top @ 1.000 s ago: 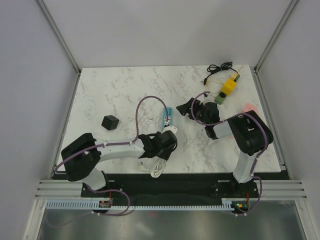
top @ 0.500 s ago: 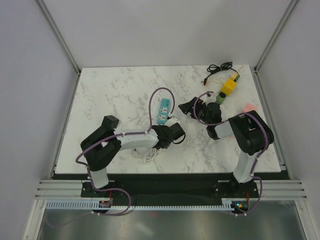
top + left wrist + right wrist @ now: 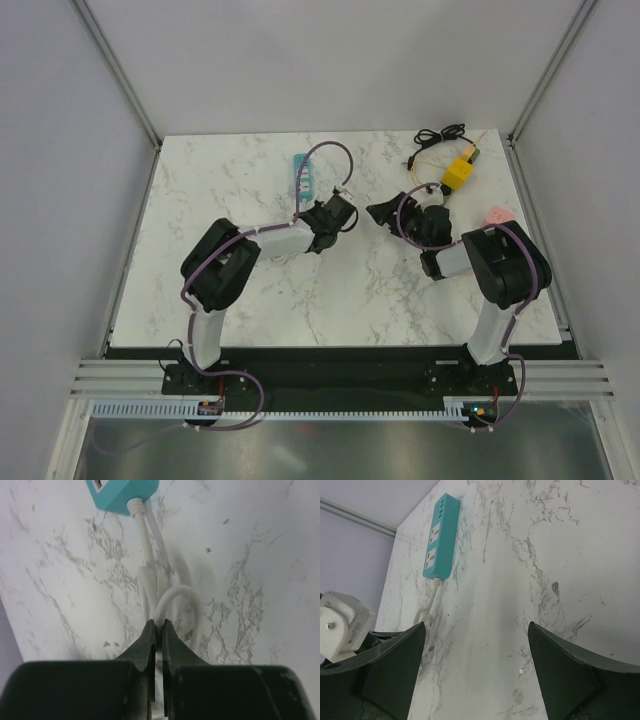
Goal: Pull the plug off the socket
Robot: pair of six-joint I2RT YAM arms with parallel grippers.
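Observation:
The socket is a teal power strip (image 3: 303,172) lying flat near the back of the marble table; it also shows as the strip (image 3: 441,535) in the right wrist view, where its upward-facing outlets look empty. The strip's near end (image 3: 120,492) feeds a white cable (image 3: 176,592) that loops back between the tips of my left gripper (image 3: 157,627), which is shut on it. My left gripper (image 3: 335,210) sits just right of the strip. Further right, my right gripper (image 3: 383,213) stands open, and nothing lies between the fingers of this gripper (image 3: 476,625). The plug is out of view.
A yellow block (image 3: 460,172) and a black coiled lead (image 3: 440,133) lie at the back right corner. A pink item (image 3: 497,215) rests by the right edge. A white boxy part (image 3: 345,625) of the left wrist shows beside the left finger in the right wrist view.
My left arm swung from the near side toward the back, and the strip and cable moved back and left with it. The left gripper went from part open to shut. The right gripper barely moved.

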